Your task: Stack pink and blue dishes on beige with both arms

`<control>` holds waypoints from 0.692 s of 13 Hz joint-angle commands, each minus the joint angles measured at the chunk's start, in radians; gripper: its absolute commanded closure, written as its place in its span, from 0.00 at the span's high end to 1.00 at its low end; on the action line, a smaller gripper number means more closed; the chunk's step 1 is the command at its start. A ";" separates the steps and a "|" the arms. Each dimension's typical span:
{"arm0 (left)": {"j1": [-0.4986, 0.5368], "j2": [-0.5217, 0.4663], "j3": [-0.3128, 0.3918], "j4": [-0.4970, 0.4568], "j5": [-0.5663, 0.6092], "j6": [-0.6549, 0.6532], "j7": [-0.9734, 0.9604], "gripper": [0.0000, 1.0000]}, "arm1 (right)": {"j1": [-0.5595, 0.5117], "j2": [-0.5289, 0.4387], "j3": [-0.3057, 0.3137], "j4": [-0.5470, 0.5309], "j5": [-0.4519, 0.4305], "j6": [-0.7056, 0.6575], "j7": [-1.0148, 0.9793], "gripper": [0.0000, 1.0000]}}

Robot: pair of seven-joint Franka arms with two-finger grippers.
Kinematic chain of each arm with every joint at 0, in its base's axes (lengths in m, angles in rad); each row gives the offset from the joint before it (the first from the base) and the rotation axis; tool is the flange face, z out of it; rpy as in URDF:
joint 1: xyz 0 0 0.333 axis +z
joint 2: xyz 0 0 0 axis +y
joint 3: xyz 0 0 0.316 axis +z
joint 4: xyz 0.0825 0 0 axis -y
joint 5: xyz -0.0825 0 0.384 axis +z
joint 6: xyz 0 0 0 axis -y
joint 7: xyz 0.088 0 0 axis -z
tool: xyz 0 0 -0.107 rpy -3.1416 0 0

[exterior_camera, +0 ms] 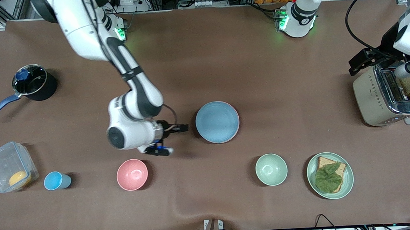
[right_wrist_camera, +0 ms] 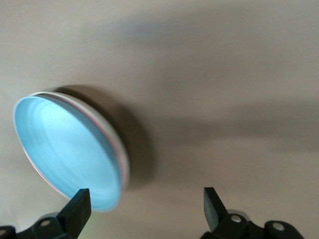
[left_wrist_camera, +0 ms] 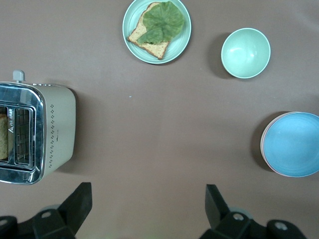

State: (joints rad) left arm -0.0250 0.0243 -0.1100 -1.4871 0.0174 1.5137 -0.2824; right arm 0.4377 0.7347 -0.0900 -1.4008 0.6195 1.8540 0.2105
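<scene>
Fingers of the right gripper (right_wrist_camera: 144,211) are spread wide and hold nothing, hovering just beside the light blue plate (exterior_camera: 217,121). That plate tops a stack at mid-table, the pink plate's (left_wrist_camera: 263,149) rim peeking out under it; the beige plate shows at the bottom. The left gripper (left_wrist_camera: 148,206), also wide open and empty, waits above the toaster (exterior_camera: 384,96). Brown matting (exterior_camera: 259,73) covers the table; cabling and racks line the arms' edge.
</scene>
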 commanded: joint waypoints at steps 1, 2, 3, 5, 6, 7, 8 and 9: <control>-0.001 -0.027 0.018 -0.022 -0.040 -0.007 0.032 1.00 | -0.100 -0.095 -0.014 -0.020 -0.139 -0.145 -0.036 1.00; 0.003 -0.029 0.018 -0.022 -0.040 -0.009 0.034 1.00 | -0.143 -0.115 -0.016 -0.020 -0.180 -0.182 -0.058 1.00; 0.008 -0.027 0.032 -0.021 -0.043 -0.010 0.040 1.00 | -0.177 -0.136 -0.017 -0.021 -0.219 -0.211 -0.080 1.00; 0.011 -0.024 0.033 -0.016 -0.050 -0.009 0.057 1.00 | -0.238 -0.176 -0.016 -0.024 -0.350 -0.237 -0.092 1.00; 0.011 -0.023 0.033 -0.016 -0.050 -0.010 0.057 1.00 | -0.267 -0.193 -0.016 -0.024 -0.398 -0.245 -0.108 1.00; 0.011 -0.023 0.033 -0.016 -0.048 -0.009 0.057 1.00 | -0.302 -0.208 -0.016 -0.024 -0.427 -0.251 -0.156 1.00; 0.011 -0.021 0.033 -0.016 -0.047 -0.009 0.057 1.00 | -0.339 -0.225 -0.016 -0.024 -0.440 -0.260 -0.218 1.00; 0.011 -0.021 0.032 -0.016 -0.040 -0.009 0.057 1.00 | -0.368 -0.253 -0.017 -0.023 -0.443 -0.278 -0.262 1.00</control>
State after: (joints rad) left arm -0.0186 0.0218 -0.0799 -1.4915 -0.0041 1.5135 -0.2514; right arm 0.1290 0.5472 -0.1251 -1.3975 0.2096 1.6010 0.0223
